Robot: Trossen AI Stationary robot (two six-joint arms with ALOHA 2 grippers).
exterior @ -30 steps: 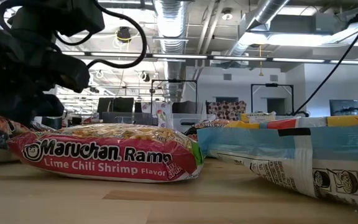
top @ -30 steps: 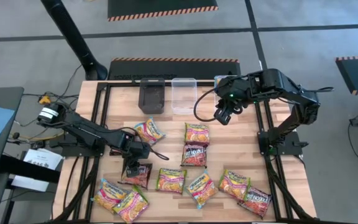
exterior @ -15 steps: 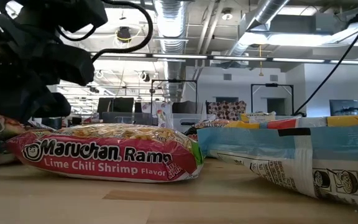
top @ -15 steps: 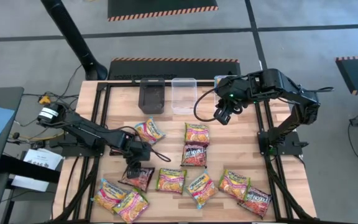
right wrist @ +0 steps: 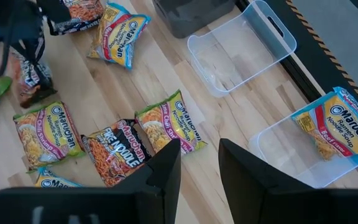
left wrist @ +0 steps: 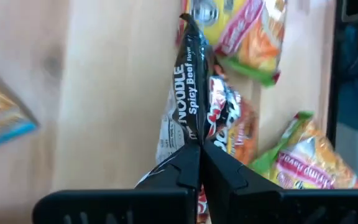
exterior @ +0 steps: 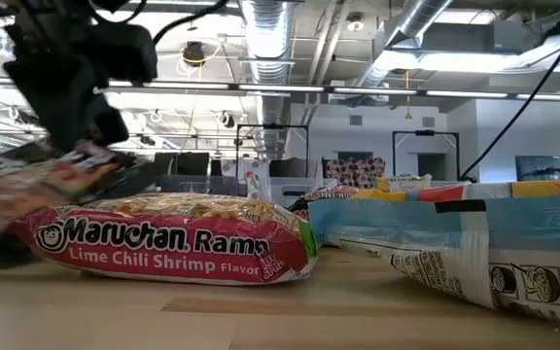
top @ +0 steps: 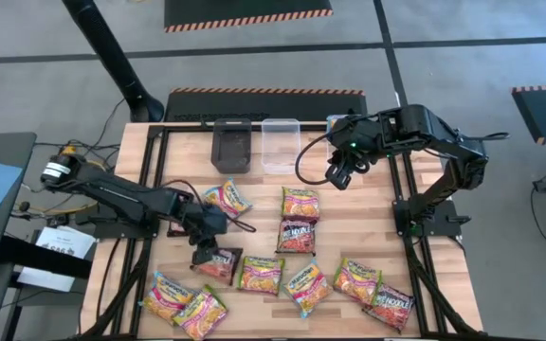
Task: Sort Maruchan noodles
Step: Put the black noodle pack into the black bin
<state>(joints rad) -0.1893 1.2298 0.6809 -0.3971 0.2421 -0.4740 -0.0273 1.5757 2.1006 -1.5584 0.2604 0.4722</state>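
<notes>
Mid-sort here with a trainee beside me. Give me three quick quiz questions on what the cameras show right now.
1. True or false: the left gripper is shut on a dark noodle packet.
2. What lies in the clear tub below the right gripper? A: a yellow and blue noodle packet. B: nothing.
3. Fill in: the dark tub stands beside an empty ____ tub.

Key: 1 true; 2 A; 3 clear.
</notes>
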